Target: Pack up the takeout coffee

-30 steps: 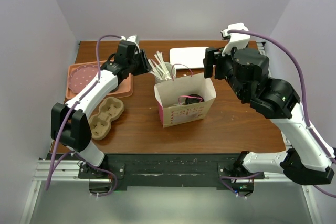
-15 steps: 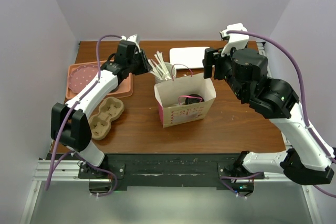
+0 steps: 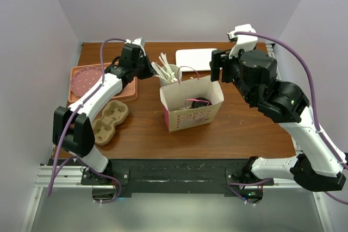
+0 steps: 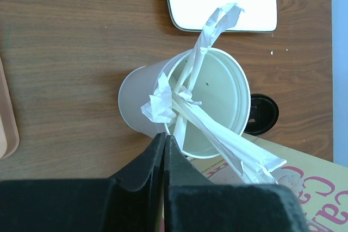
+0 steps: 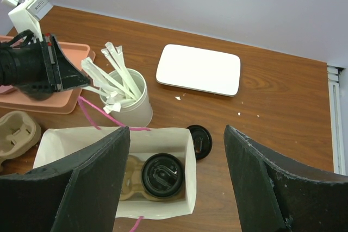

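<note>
The coffee (image 5: pixel 162 175) stands upright inside the bag (image 3: pixel 190 117), toward its right side, with only the black lid showing from above. Beside it in the bag sits a tan pulp holder (image 5: pixel 129 177); whether the cup is seated in it I cannot tell. I judge the coffee to be light and easily crushed: its paper walls would give under a hard squeeze, the plastic lid is slick and could pop off, and any liquid inside would slosh if it tipped. The best hold is probably gentle and around the body just under the lid rim, keeping the cup upright. The right gripper (image 5: pixel 175 129) hangs above the bag with its jaws wide and holds nothing. Behind the bag's left corner, a white cup (image 4: pixel 133 99) holds wrapped stirrers (image 4: pixel 193 74). The left gripper (image 4: pixel 164 139) is pinched shut at that cup's rim, and I cannot tell whether it holds a stirrer. A loose lid (image 5: pixel 199 140) lies on the table just behind the bag.
</note>
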{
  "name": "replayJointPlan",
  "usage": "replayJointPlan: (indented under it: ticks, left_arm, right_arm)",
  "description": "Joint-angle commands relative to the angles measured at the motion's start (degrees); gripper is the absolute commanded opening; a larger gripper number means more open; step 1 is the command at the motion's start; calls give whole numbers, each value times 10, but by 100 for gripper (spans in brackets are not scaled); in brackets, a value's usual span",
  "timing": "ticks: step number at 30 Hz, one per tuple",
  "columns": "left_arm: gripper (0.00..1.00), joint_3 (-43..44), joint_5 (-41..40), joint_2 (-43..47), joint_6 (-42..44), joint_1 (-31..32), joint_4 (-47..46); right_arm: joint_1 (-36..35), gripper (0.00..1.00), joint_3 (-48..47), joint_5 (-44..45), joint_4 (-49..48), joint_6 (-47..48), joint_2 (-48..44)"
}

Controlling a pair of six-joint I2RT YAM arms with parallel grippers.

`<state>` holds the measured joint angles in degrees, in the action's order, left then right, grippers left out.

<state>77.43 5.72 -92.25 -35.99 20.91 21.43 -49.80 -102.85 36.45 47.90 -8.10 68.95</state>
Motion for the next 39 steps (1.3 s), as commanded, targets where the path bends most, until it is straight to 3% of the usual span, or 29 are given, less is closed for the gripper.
replayJointPlan:
  ticks: [1,27,39]
  left_arm:
    - [2,17,-6,30,-7,-4,13]
    - [0,169,-10,70,-1,-4,159]
    - [0,318,-39,88,32,-4,284]
  right_arm:
    - [1,74,-2,4,-27,5,-5]
    - [1,74,0,-2,-23,-37,-28]
    - [1,74,-5,35,-13,-46,-41]
